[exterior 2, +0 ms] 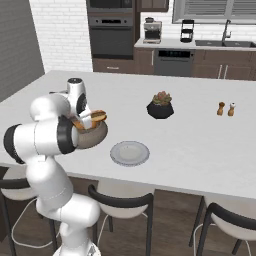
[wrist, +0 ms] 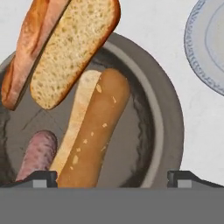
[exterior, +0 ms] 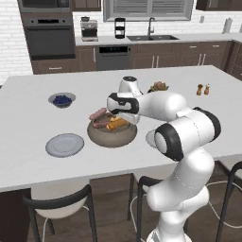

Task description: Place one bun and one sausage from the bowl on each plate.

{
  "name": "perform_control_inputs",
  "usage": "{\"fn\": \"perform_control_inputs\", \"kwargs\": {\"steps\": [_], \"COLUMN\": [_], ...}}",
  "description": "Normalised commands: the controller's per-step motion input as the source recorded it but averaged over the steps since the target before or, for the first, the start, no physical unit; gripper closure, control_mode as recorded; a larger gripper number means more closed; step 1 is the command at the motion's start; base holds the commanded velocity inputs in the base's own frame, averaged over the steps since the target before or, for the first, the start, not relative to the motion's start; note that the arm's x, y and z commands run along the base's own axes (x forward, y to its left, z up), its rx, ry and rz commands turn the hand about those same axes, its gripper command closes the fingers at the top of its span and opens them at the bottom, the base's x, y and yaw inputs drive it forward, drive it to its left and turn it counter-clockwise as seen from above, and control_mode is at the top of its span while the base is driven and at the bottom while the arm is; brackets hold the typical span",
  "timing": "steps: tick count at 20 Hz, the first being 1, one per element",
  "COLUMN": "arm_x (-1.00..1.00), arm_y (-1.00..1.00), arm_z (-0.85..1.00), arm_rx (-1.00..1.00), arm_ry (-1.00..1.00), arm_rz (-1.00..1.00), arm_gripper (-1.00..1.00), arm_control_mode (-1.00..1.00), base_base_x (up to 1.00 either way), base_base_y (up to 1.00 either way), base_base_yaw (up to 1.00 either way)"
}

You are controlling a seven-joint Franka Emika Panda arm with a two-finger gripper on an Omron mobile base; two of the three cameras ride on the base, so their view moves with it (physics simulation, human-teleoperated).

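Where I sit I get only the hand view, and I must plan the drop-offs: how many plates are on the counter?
Observer: Two. The first plate lies left of the bowl in the left base view, and the second plate lies on the bowl's other side.
Operator: Is anything on them?
Observer: No, both are bare.
Operator: What else stands nearby?
Observer: A small bowl of berries sits beyond the first plate, and a potted plant beyond the second.
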Motion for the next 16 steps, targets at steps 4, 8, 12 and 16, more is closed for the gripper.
{"fn": "perform_control_inputs", "kwargs": {"steps": [4,8,12,16], "arm_x": [0.35,0.31,0.22,0.00], "arm_y": [0.27,0.10,0.02,0.00], "arm_z": [-0.24,-0.30,-0.25,-0.26], "arm_rx": [0.00,0.00,0.00,0.00], "arm_ry": [0.01,0.00,0.00,0.00], "arm_rz": [0.00,0.00,0.00,0.00], "arm_gripper": [-1.00,-1.00,-1.00,-1.00], "arm_control_mode": [-1.00,-1.00,-1.00,-1.00], "base_base_x": [0.00,0.00,0.00,0.00], "base_base_y": [0.00,0.00,0.00,0.00], "base_base_yaw": [0.00,0.00,0.00,0.00]}}
